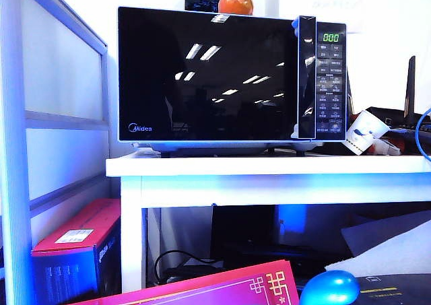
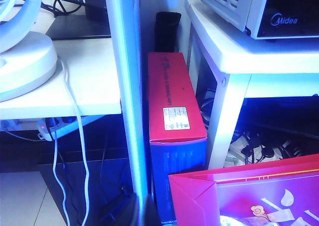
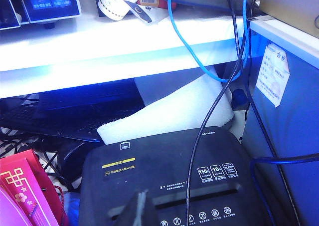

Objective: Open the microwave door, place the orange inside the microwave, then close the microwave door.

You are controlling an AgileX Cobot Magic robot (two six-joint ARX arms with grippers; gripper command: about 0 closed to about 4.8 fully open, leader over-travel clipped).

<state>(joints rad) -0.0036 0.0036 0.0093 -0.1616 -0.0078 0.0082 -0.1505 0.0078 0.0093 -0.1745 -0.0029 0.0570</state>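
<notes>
My left gripper (image 2: 137,213) shows only as a dark tip low beside the blue-lit partition post (image 2: 124,86); it is pressed together. My right gripper (image 3: 138,208) hangs pressed together, holding nothing, just above the black shredder (image 3: 169,186) under the desk (image 1: 269,167).

The microwave (image 1: 232,76) sits on the white desk, its front near the desk's front edge. The microwave door (image 1: 209,73) is shut flat. The orange (image 1: 236,2) rests on top of the microwave, toward the back, well apart from both grippers. A paper cup (image 1: 363,131) lies tipped on the desk just beside the microwave's button panel. Open air lies before the door. A red box (image 2: 172,99) stands between post and desk leg.
</notes>
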